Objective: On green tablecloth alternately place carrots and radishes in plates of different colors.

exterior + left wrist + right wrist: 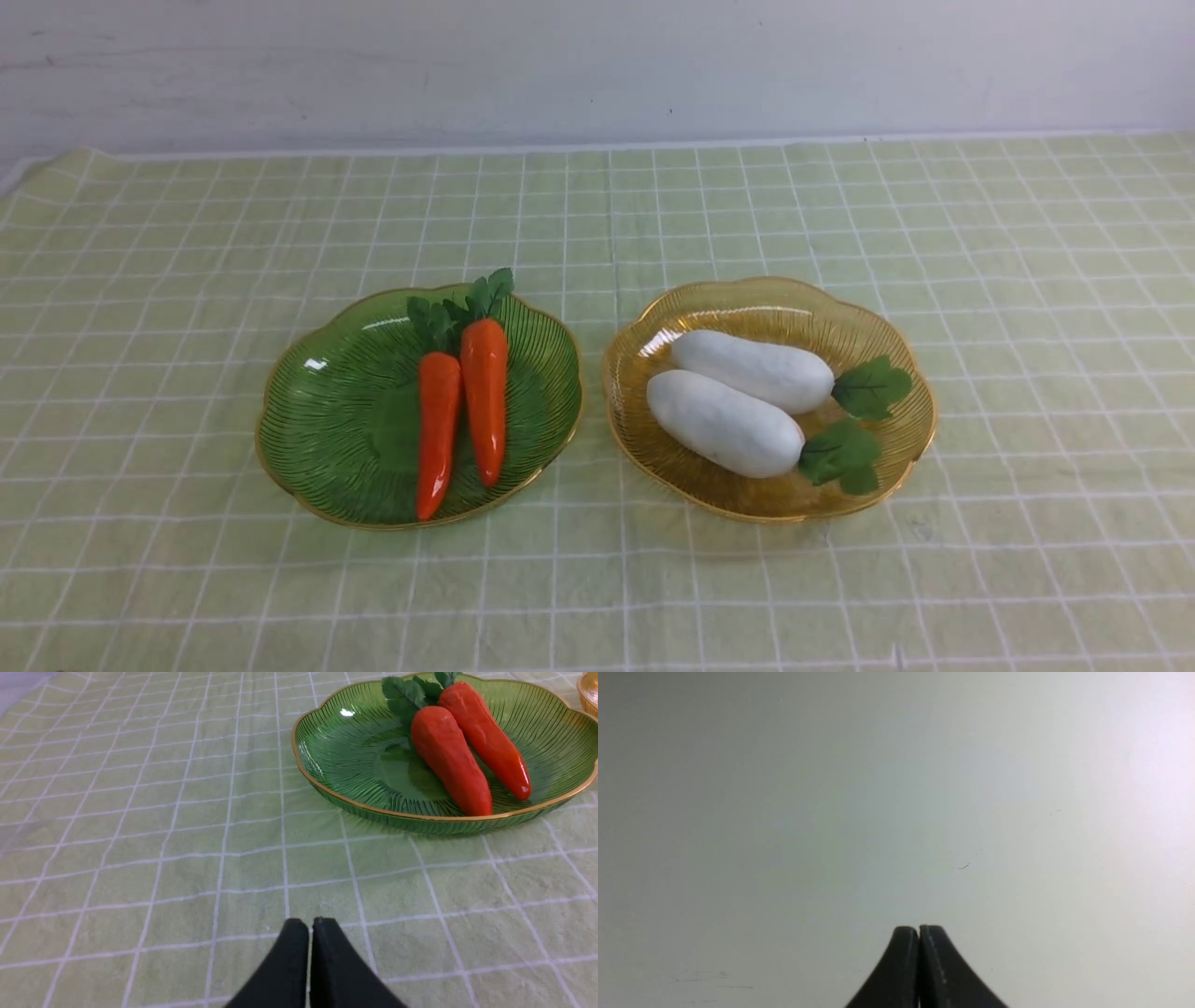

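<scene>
Two orange carrots (437,429) (485,397) lie side by side in the green plate (327,411) on the green tablecloth (597,224). Two white radishes (752,370) (724,422) lie together in the amber plate (896,448) to its right. Neither arm shows in the front view. In the left wrist view my left gripper (310,921) is shut and empty over bare cloth, some way short of the green plate (336,742) with its carrots (448,758). My right gripper (919,928) is shut and empty before a plain pale surface.
A pale wall (597,65) runs behind the table's far edge. The amber plate's rim (588,690) peeks in at a corner of the left wrist view. Bare cloth lies all round both plates.
</scene>
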You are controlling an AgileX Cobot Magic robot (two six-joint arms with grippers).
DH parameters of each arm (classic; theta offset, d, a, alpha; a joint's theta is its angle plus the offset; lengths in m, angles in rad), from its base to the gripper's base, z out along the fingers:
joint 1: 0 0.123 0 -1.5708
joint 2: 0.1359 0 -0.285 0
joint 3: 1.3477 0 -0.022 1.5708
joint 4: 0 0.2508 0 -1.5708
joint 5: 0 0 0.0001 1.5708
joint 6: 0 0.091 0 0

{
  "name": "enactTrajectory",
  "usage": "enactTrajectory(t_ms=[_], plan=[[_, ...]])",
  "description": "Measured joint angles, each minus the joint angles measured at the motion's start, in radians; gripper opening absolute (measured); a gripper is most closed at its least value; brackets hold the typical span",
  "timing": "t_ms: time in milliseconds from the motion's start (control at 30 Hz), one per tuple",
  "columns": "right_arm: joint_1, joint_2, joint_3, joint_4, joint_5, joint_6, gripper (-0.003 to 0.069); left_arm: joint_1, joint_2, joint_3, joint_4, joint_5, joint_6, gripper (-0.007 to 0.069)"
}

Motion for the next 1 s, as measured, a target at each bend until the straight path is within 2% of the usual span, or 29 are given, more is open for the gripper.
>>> enactTrajectory(t_ms=[167,267,367,467,700,1000], plan=[[0.0,0.0,0.0,0.0,0.0,-0.003,-0.0015,0.0,0.0,0.0,0.0,0.0,0.0,-0.0008],[0.0,0.0,0.0,-0.013,0.011,-0.051,-0.0015,0.0,0.0,0.0,0.0,0.0,0.0,-0.0008],[-0.018,-0.001,0.01,-0.055,0.118,-0.13,-0.0015,0.0,0.0,0.0,0.0,0.0,0.0,-0.0008],[-0.081,-0.001,0.06,-0.08,0.264,-0.172,-0.0015,0.0,0.0,0.0,0.0,0.0,0.0,-0.0008],[-0.268,-0.001,0.252,-0.079,0.493,-0.117,-0.0015,0.0,0.0,0.0,0.0,0.0,0.0,-0.0008],[-0.308,0.0,0.251,-0.082,0.502,-0.078,-0.0015,0.0,0.0,0.0,0.0,0.0,0.0,-0.0008]])
